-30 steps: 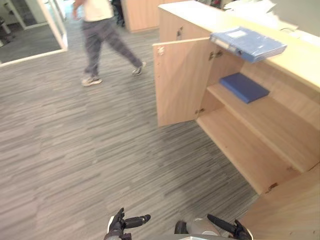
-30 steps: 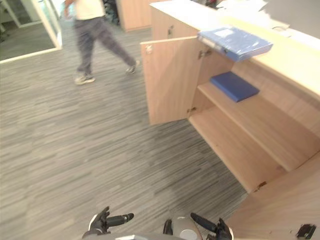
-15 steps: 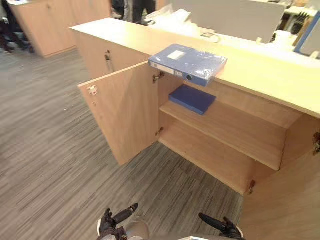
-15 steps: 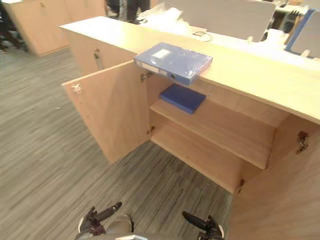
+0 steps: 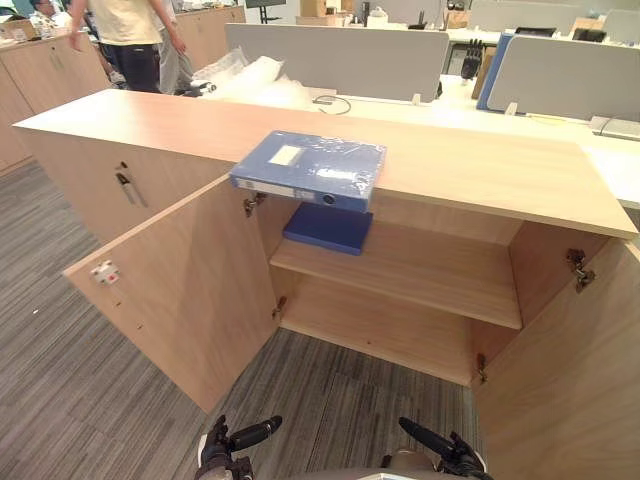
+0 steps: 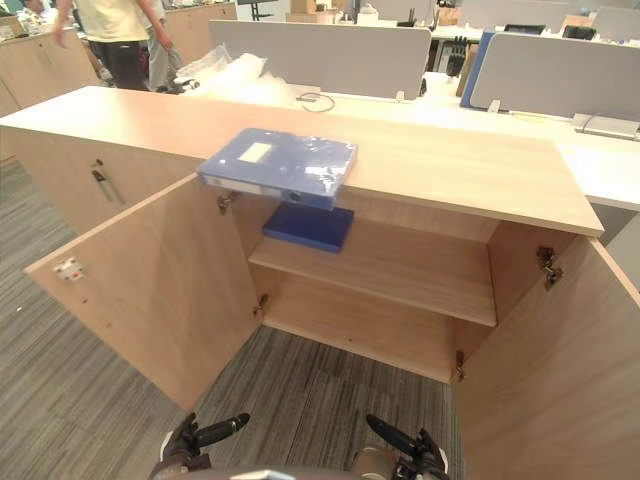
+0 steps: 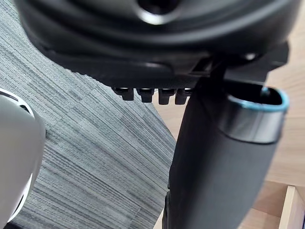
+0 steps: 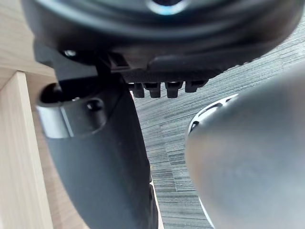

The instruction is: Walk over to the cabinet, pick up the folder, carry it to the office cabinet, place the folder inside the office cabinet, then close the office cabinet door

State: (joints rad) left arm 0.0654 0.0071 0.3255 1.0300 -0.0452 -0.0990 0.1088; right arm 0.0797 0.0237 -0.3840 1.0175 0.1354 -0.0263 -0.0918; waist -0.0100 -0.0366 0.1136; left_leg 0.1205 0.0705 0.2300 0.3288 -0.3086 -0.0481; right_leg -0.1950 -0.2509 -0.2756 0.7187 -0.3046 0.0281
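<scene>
Left eye view: blue folder (image 5: 310, 170) flat on cabinet top (image 5: 480, 165), front edge poking out. Looks stiff, shiny wrap maybe slippery; best gripped at poking edge. Down low, left hand (image 5: 225, 455) and right hand (image 5: 450, 458), fingers loose, empty.

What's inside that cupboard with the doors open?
A dark blue folder lies flat on the cabinet's upper shelf, at its left end. Its back part is hidden under the countertop and the light blue folder overhanging above it.
</scene>
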